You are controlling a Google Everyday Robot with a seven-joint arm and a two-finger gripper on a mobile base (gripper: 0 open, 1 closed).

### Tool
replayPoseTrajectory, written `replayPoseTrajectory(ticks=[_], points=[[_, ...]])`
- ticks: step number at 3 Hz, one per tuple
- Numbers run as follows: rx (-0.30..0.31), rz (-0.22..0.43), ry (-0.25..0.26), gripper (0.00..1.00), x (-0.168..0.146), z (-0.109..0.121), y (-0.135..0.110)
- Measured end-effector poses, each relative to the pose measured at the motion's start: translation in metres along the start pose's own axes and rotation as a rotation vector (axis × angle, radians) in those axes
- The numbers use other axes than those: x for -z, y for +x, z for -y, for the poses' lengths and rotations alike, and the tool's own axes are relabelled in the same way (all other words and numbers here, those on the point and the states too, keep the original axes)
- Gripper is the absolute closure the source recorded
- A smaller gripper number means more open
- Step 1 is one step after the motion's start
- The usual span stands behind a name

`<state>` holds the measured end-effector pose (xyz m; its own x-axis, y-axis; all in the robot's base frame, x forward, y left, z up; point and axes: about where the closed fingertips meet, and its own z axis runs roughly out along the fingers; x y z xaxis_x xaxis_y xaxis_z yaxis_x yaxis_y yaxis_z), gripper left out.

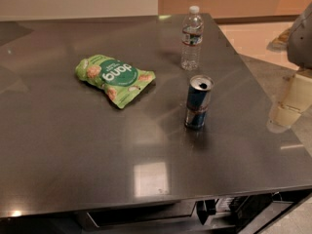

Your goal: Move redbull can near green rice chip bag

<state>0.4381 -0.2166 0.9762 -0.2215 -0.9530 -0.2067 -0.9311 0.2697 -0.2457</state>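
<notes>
Dark glossy grey desk [73, 155] is noted nearest. Slim blue-and-silver redbull can [199, 102] is stood upright right of centre, well apart from crinkled light-green rice chip bag [114, 78]. The tool is in view at the right edge; it is open. Approach stage is judged; the can must be grasped next.

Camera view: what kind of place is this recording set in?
Probably an office kitchen or break area. A wide dark counter carries snack items: a green rice chip bag, a redbull can and a water bottle. The gripper hangs at the right edge, beside the counter.
</notes>
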Motion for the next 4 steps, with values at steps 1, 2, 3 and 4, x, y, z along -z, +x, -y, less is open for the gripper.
replayPoseTrajectory(ticks=[1, 2, 3, 4], points=[[0.000, 0.000, 0.000, 0.00, 0.000, 0.000, 0.000], [0.007, 0.007, -0.012, 0.00, -0.001, 0.001, -0.004], [0.014, 0.061, -0.037, 0.00, -0.016, 0.009, -0.016], [0.012, 0.139, -0.067, 0.00, -0.035, 0.019, -0.032]])
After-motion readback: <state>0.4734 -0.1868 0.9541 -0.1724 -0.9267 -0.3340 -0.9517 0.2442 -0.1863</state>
